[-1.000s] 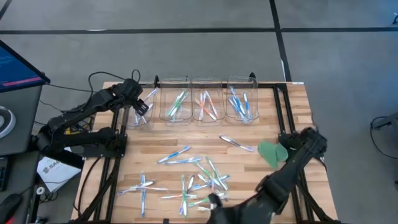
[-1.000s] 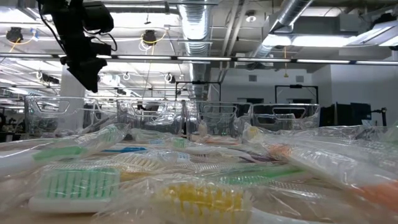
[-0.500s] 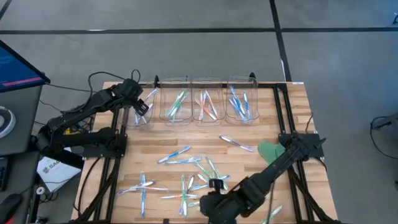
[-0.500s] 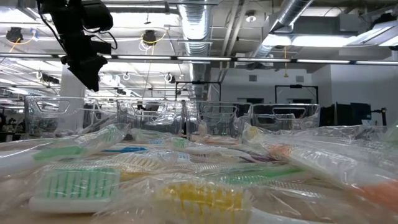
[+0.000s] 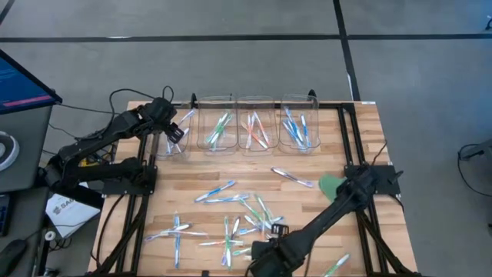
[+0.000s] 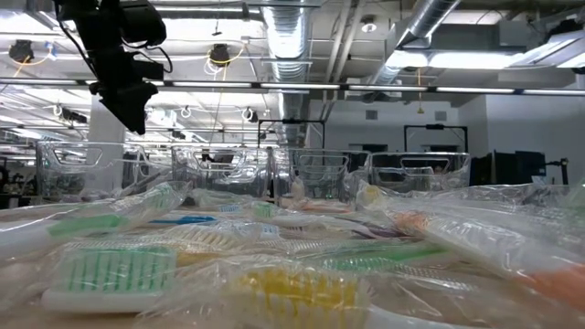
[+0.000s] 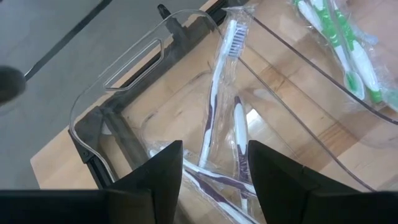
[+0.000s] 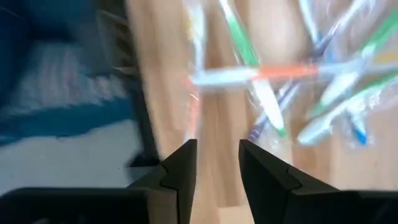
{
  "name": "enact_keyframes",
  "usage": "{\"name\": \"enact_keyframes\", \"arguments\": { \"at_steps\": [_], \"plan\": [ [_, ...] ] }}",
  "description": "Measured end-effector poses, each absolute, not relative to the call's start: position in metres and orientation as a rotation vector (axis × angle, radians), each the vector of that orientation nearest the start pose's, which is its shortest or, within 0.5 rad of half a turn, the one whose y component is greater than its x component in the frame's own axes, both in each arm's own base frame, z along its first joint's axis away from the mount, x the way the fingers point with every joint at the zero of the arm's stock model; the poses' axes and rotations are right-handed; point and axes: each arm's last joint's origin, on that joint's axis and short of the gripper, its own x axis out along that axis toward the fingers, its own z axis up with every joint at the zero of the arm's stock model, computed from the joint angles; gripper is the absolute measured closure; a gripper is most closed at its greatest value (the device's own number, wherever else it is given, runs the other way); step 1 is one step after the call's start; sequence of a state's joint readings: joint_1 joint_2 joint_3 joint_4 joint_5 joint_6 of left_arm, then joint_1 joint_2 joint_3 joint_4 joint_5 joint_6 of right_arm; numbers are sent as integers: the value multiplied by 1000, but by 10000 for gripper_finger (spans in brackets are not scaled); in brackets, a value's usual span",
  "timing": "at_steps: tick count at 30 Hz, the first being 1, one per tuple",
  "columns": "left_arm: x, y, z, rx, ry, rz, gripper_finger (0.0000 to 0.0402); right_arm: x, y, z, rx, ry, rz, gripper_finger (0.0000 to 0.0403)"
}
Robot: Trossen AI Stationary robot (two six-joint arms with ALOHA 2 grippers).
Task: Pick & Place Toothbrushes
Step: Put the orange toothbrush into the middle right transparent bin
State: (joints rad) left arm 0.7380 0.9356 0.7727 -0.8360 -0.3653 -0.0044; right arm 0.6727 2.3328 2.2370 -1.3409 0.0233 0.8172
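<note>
Many wrapped toothbrushes lie scattered flat on the wooden table's near half, and they fill the foreground of the low view. My right gripper points down over their near edge. It is open by a narrow gap, with nothing between the fingers, above green, orange and blue toothbrushes. My left gripper hangs open over the leftmost clear bin. Purple toothbrushes lie in that bin, one leaning on its far wall.
Three more clear bins stand in a row at the far edge, holding green, orange and blue toothbrushes. A flat green leaf-shaped piece lies at the right. One lone toothbrush lies near it.
My right gripper has come down toward the toothbrushes near the table's near edge and has tipped over until it points straight down. The toothbrushes have stayed where they lay.
</note>
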Motion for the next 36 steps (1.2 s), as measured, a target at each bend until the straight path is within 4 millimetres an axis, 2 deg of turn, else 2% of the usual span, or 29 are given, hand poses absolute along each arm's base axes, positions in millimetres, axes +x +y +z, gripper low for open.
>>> {"name": "enact_keyframes", "arguments": {
  "at_steps": [2, 4, 11, 16, 21, 24, 32, 36],
  "plan": [
    [116, 119, 256, -198, 1028, 1008, 227, 368, 294, 217, 170, 1493, -56, 289],
    [116, 119, 256, -198, 1028, 1008, 226, 368, 297, 208, 187, 1524, -66, 289],
    [116, 119, 256, -198, 1028, 1008, 226, 371, 307, 209, 276, 1480, -32, 288],
    [116, 119, 256, -199, 1028, 1006, 226, 371, 306, 208, 277, 1484, -35, 256],
    [116, 119, 256, -199, 1028, 1006, 227, 364, 304, 183, 263, 1576, -51, 206],
    [116, 119, 256, -199, 1027, 1006, 227, 367, 308, 174, 282, 1533, -3, 186],
    [116, 120, 256, -198, 1025, 1007, 227, 368, 309, 174, 259, 1521, 10, 179],
    [116, 120, 256, -198, 1024, 1008, 227, 367, 308, 158, 260, 1520, 18, 179]
  ]
}}
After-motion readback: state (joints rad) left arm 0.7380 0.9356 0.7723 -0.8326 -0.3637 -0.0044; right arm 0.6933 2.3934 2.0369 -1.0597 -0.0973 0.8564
